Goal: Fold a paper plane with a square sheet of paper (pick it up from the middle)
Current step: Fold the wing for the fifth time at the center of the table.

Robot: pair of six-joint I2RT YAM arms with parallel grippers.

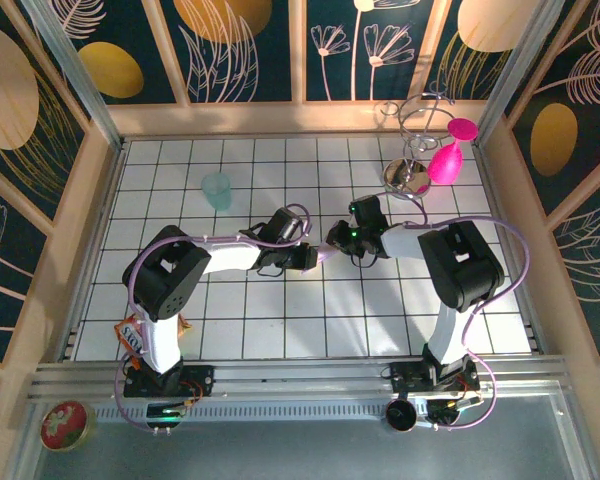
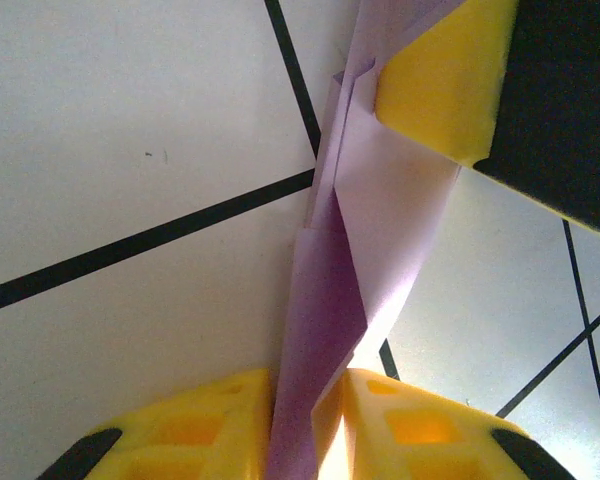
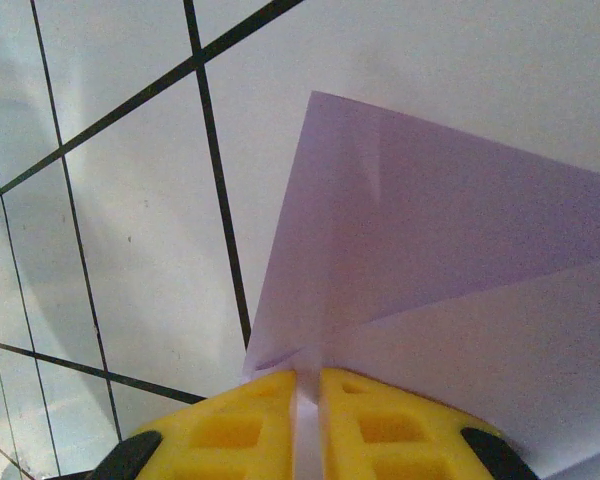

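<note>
The pale lilac sheet of paper [image 1: 326, 253] is folded into a narrow creased shape and rests between both grippers on the middle of the tiled table. My left gripper [image 1: 314, 258] is part open around one end of it. In the left wrist view the folded paper [image 2: 380, 220] rises from between my yellow fingers [image 2: 190, 430] toward the other arm's yellow finger [image 2: 440, 80], which presses on its far end. My right gripper [image 1: 338, 241] is slightly open at the other end. In the right wrist view a wide creased flap [image 3: 440, 250] spreads out from my right gripper [image 3: 307, 400].
A translucent teal cup [image 1: 217, 190] stands at the back left. A pink bulb [image 1: 446, 160] and a wire stand [image 1: 412, 172] sit at the back right. A snack packet [image 1: 132, 335] lies by the left arm's base, and a red tin [image 1: 64, 425] sits beyond the near rail.
</note>
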